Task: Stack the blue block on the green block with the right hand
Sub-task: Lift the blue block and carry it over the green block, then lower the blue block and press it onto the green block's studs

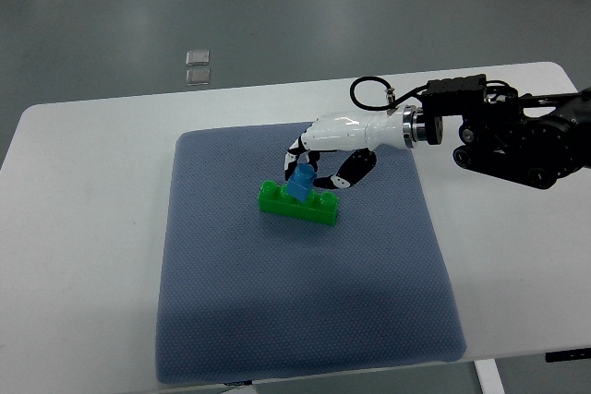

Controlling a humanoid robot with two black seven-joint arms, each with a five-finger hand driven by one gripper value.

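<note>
On the quilted blue-grey mat [295, 320], the white right hand [319, 149] is pinching the small blue plastic block [300, 185], tilted atop the long green studded brick [297, 204], likely needing levelling and pressing down next.

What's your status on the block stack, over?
Right hand shut on blue block. Block tilted, touching green block, not seated. Left arm out of view. Nothing obstructing.

white hand [325, 149], black arm [517, 136], looped black cable [369, 88].

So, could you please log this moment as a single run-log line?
right hand: shut on blue block | blue block: tilted, on green block | support: grey mat | left hand: not in view
</note>
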